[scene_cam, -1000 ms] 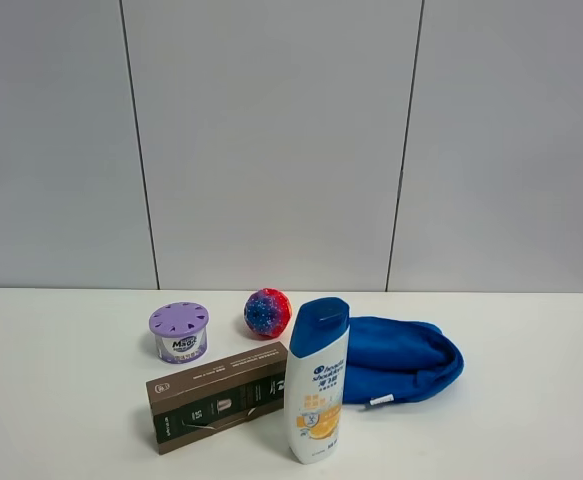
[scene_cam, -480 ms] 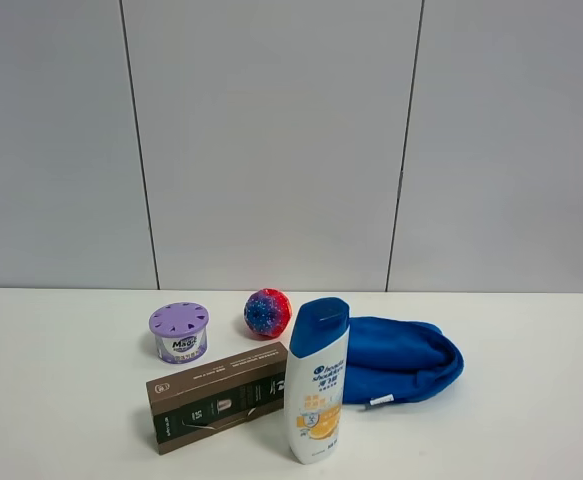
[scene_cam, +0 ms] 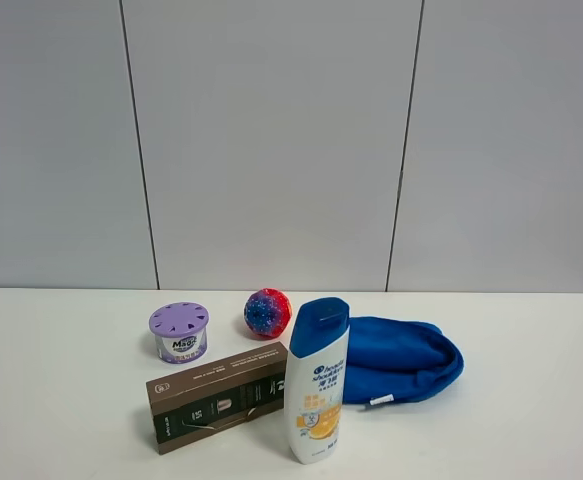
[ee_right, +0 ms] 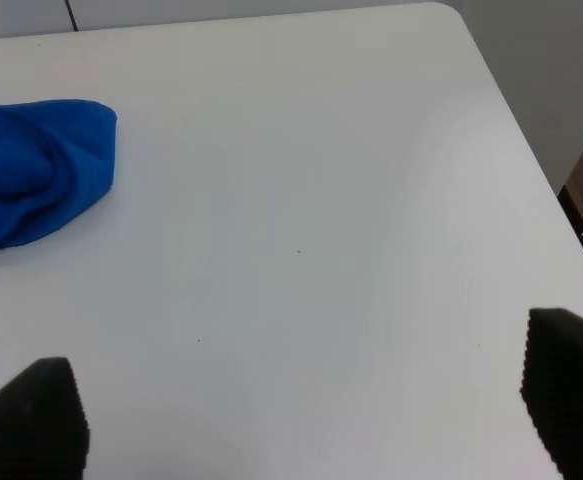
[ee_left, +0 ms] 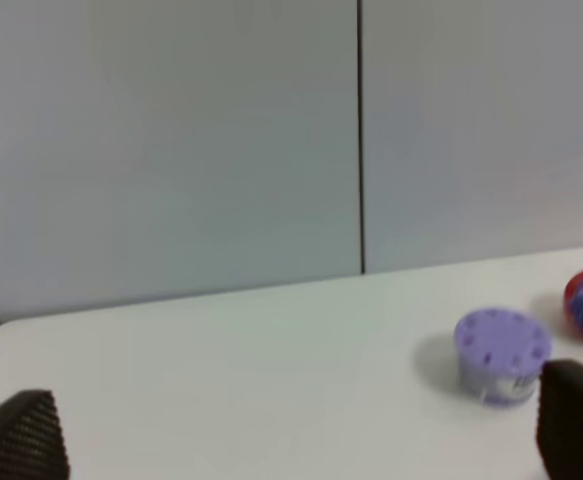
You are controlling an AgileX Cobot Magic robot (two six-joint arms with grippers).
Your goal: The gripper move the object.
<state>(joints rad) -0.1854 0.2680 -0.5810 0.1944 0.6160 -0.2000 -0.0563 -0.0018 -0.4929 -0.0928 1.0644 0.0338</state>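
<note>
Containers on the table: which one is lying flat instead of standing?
The long brown box. It lies on its long side, while the shampoo bottle beside it stands upright on its base and the purple-lidded tub sits upright.

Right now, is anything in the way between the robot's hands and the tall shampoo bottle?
The high view shows no gripper, so the whole path cannot be judged. The shampoo bottle stands upright with a brown box close on its left and a blue cloth behind on its right. Its top and front look free.
</note>
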